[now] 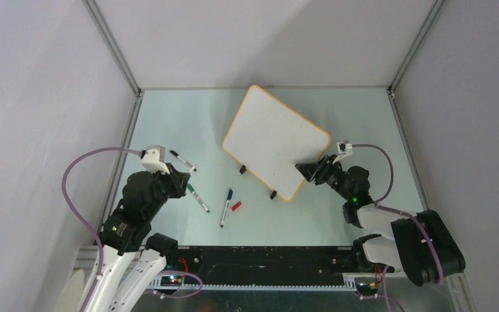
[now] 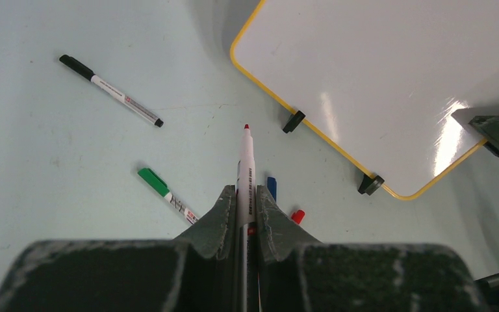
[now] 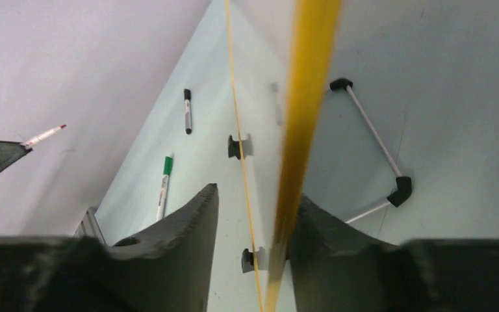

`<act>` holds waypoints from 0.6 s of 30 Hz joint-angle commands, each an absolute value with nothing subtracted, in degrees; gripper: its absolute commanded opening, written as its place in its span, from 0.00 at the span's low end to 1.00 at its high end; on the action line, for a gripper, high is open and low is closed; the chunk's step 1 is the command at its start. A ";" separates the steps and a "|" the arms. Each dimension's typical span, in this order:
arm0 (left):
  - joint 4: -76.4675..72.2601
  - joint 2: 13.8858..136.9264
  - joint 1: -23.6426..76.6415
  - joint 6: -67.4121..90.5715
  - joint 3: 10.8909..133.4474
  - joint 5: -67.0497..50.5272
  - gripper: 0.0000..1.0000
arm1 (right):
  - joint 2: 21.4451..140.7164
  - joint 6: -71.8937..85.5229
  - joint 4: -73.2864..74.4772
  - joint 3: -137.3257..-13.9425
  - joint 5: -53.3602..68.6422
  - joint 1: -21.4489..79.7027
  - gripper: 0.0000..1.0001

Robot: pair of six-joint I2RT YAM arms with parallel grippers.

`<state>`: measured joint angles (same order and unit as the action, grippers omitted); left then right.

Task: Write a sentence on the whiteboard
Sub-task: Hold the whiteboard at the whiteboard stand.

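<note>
jaws of the left gripper (image 2: 245,195) are clamped on a red marker (image 2: 245,153), tip bare; those of the right gripper (image 3: 253,201) stand apart astride the whiteboard (image 1: 273,140) at its 4 o'clock edge. the whiteboard stands propped and blank, so the sentence is not yet begun. next, i judge, the tip must go toward 2 o'clock and land lightly. pale green table (image 1: 169,117), white walls (image 1: 234,39); a green pen (image 1: 198,198) lies at the whiteboard's 7 o'clock.

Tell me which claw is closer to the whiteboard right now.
Right. The right claw straddles the near right edge of the whiteboard, its frame between the open jaws. The left claw sits well off the board's left side, gripping a red marker.
</note>
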<state>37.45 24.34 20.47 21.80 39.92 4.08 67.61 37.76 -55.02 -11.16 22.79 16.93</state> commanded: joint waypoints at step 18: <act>25.97 32.87 20.66 12.55 43.86 -8.11 0.00 | 87.11 43.09 -77.36 -13.55 46.09 11.62 0.00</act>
<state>30.72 29.43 20.51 16.25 38.20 -6.50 83.29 39.20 -70.48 -11.29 36.86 11.81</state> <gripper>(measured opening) 0.152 0.080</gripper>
